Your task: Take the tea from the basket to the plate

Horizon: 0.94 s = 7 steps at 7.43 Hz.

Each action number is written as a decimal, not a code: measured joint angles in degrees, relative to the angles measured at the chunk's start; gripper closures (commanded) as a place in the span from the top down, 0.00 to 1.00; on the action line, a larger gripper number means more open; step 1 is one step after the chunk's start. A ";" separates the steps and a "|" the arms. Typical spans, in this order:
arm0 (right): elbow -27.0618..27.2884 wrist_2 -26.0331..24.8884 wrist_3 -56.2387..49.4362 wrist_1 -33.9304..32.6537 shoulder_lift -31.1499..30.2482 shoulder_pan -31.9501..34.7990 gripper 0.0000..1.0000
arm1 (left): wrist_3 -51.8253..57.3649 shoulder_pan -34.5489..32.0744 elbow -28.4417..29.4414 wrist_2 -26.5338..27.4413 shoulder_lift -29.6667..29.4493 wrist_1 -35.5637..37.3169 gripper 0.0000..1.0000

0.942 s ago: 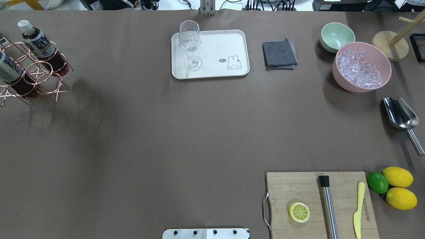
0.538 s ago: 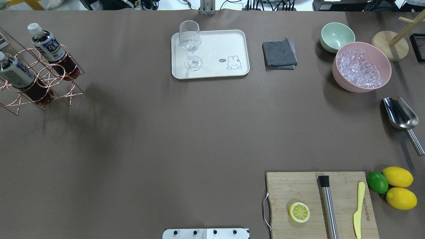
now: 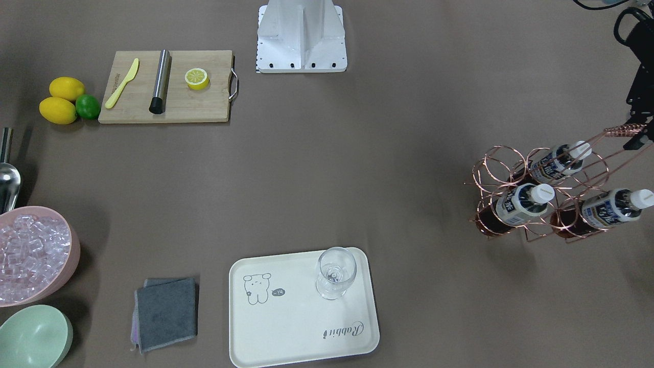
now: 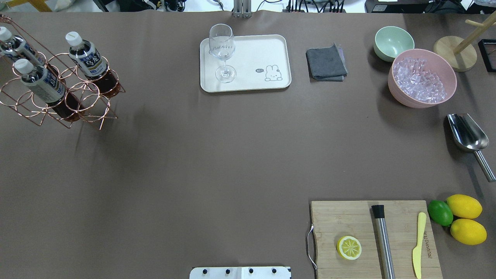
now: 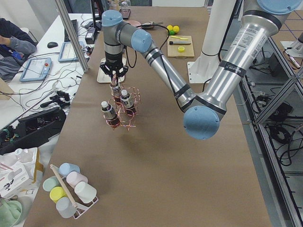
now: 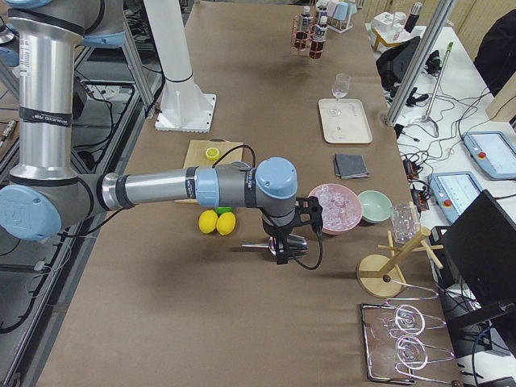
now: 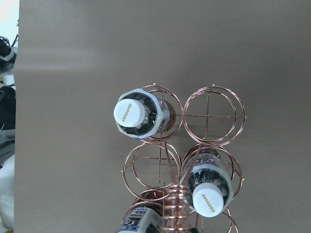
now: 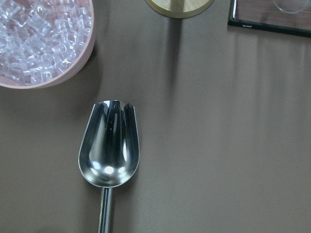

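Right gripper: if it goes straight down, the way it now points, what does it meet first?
Probably the bare table beside the steel scoop, directly under the right gripper; the gap between them is unclear.

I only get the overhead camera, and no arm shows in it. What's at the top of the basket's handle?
Observer: The left side camera shows the left gripper right at the top of the basket's handle.
Operator: Where's the other arm?
Observer: The right side camera shows the right gripper near the metal scoop, beside the pink bowl of ice.
Operator: What's written on the caps?
Observer: The left wrist camera reads SUNTORY on the white cap of a tea bottle.
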 measured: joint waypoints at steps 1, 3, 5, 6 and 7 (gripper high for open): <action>1.54 0.07 -0.07 0.03 -0.27 0.03 1.00 | 0.09 1.58 -1.23 0.68 -0.02 -2.01 0.00; 4.92 1.73 0.30 0.00 -0.56 0.05 1.00 | -0.24 4.70 -2.92 1.52 -0.56 -4.53 0.00; 6.70 5.27 0.58 0.00 -0.50 -0.15 1.00 | -3.97 6.95 -4.63 1.68 -1.60 -5.63 0.00; 7.28 6.53 0.60 0.17 -0.39 -0.61 1.00 | -6.96 8.12 -5.55 1.64 -2.04 -6.25 0.00; 7.90 7.26 0.64 0.45 -0.27 -1.45 1.00 | -9.11 9.41 -6.10 1.72 -2.69 -7.16 0.00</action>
